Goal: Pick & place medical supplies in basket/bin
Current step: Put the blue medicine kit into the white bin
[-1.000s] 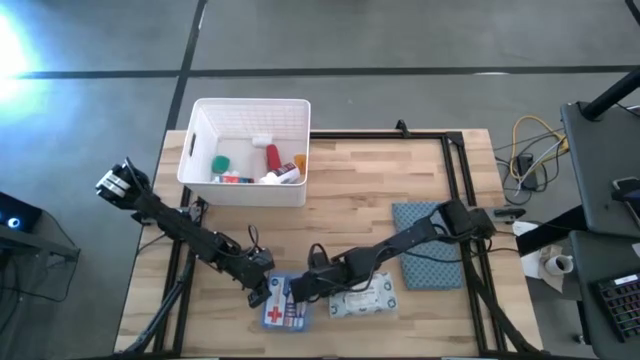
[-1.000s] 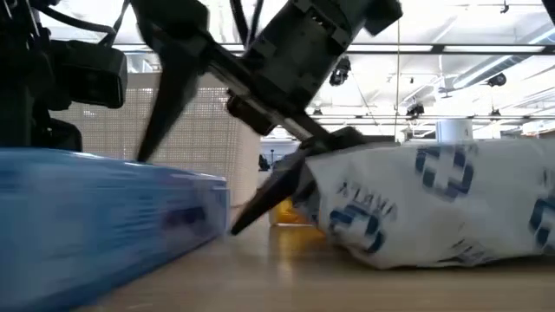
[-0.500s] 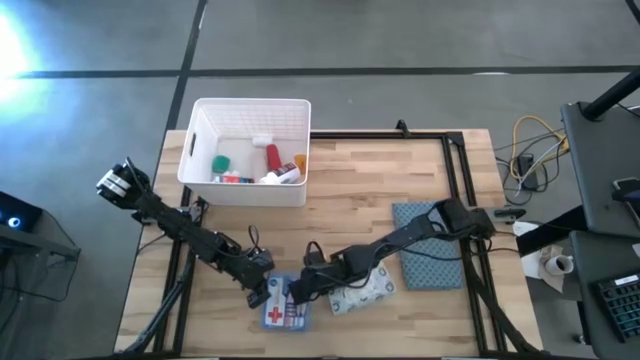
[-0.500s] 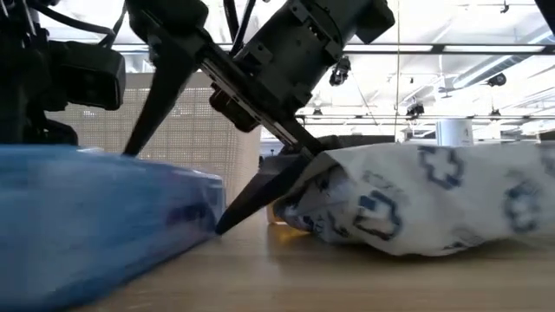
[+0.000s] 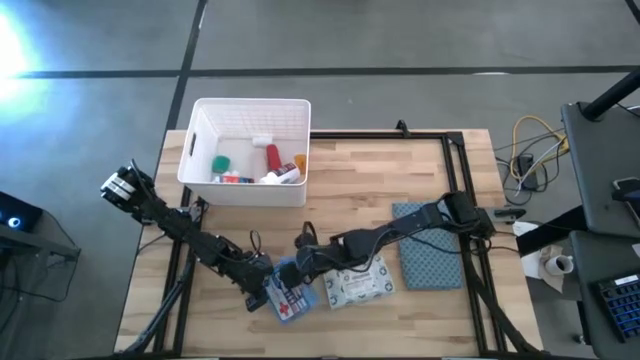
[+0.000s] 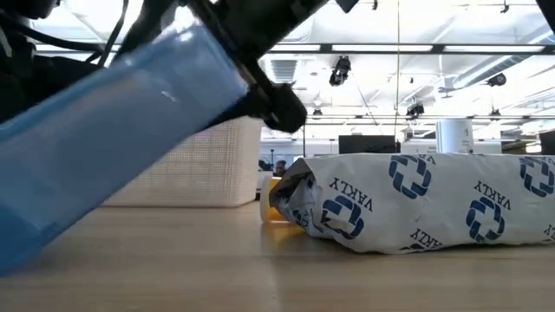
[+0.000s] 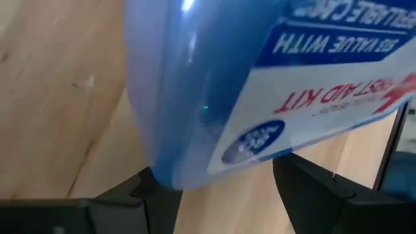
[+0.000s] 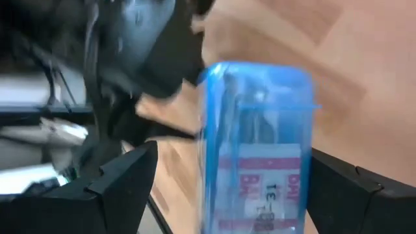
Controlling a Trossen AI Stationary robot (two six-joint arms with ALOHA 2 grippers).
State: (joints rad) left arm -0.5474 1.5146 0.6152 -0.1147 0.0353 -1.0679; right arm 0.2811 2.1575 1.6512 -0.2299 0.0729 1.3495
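The blue-white first-aid pouch [image 5: 290,298] is near the table's front edge, tilted with one end raised [image 6: 199,61]. My right gripper [image 5: 298,265] is open around that raised far end. In the right wrist view the pouch [image 8: 260,143] sits between the two fingers. My left gripper [image 5: 262,292] stands open at the pouch's low end [image 7: 195,162], which lies between its fingertips. The white wipes pack [image 5: 362,285] lies flat on the wood to the right. The white bin [image 5: 250,102] at the far left holds several small supplies [image 5: 265,165]. My right gripper is open around the pouch near its far end, its two long sides [image 8: 304,170] between the two fingers [image 8: 344,188]. The fingers slant down from the table's right and far side and run along the pouch. That end is lifted, and the pouch slopes down toward my left gripper. My left gripper has the pouch's low end between its fingertips [image 7: 153,188]; whether they touch it I cannot tell.
A blue-grey cloth pad [image 5: 432,255] lies at the right under the right arm. In the low view the wipes pack [image 6: 416,204] stands close beside the raised pouch. Bare wood stretches between the bin and the pouch.
My right gripper has risen and rolled, drawing back from the end of the wipes pack. The pouch's far end has come up with it. The pouch has tipped and turned a little, and its end at my left gripper has stayed low. The wipes pack has settled flat again.
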